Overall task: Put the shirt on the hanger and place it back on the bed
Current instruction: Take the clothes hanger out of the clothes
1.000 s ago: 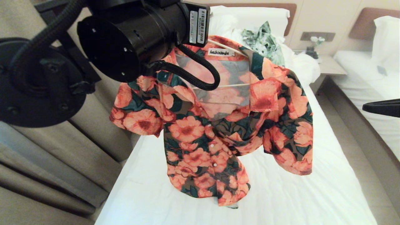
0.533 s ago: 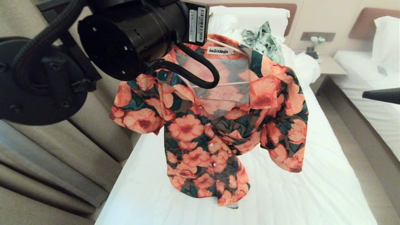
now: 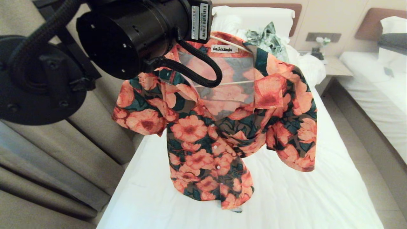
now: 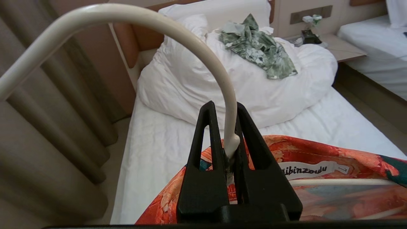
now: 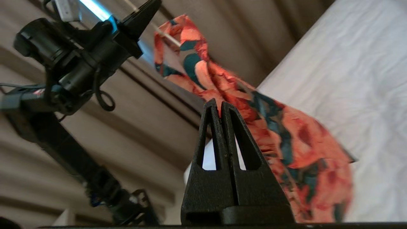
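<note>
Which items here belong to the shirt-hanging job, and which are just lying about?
In the job:
- shirt, hanging on the hanger
- hanger, hook pinched in the left gripper
- bed, where it goes back

Lying about:
- green leafy garment on the duvet
- second bed
- nightstand
- curtains

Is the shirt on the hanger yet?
On. The shirt drapes from the hanger, whose bar shows inside the collar; the left claw grips the hook above the bed.
</note>
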{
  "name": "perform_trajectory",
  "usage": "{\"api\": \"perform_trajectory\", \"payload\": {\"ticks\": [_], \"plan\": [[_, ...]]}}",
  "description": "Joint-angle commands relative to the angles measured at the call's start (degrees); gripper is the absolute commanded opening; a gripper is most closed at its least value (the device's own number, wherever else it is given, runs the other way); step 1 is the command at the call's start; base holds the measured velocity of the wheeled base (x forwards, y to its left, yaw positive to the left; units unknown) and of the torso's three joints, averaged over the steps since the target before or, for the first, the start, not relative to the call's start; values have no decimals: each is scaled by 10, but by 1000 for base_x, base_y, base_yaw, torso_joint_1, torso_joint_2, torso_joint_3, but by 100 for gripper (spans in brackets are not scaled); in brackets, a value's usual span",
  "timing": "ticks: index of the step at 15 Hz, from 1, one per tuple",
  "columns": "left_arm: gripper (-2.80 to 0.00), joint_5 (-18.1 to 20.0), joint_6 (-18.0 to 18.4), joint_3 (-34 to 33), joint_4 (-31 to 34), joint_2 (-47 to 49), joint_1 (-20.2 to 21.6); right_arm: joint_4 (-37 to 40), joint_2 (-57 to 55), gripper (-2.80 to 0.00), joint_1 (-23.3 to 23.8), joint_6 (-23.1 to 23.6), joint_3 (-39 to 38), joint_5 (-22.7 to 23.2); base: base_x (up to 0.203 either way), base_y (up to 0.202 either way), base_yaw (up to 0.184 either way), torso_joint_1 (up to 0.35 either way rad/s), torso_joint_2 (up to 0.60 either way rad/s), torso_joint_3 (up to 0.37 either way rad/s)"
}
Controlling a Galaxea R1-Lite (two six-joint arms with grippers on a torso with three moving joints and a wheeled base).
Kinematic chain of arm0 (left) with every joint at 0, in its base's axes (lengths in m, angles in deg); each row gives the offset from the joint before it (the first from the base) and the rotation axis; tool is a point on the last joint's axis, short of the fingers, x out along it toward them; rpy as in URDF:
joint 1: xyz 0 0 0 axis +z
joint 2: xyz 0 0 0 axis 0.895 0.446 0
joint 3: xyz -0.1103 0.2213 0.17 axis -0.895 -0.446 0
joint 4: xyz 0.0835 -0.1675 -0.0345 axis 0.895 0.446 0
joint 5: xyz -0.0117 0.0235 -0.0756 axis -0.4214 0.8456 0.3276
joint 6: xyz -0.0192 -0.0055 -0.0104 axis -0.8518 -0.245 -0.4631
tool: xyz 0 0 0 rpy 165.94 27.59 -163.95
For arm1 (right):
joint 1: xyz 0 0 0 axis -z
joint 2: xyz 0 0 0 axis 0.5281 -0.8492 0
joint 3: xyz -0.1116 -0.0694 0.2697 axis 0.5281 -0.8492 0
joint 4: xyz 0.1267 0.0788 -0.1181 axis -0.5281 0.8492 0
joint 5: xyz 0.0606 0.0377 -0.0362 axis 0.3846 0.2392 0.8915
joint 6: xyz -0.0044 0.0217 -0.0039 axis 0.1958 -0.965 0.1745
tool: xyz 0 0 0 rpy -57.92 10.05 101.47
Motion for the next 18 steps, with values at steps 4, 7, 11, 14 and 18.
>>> {"api": "perform_trajectory", "payload": {"ticks": [4,7,11,14,18], "plan": [[-280,2,2,9,-1,11,-1,10,-24,-280,-67,-2,-3,0,0,0,0,0,0,0],[-280,-2,4,17,2,15,-20,24,-21,-280,-98,17,-9,0,0,0,0,0,0,0],[-280,1,4,26,18,15,-17,54,-55,0,-122,62,31,-5,0,0,0,0,0,0],[-280,1,4,34,18,28,-17,132,-80,0,-123,91,100,-5,0,0,0,0,0,0],[-280,1,3,54,19,42,-16,311,-92,0,-131,257,157,-48,0,0,0,0,0,0]]}}
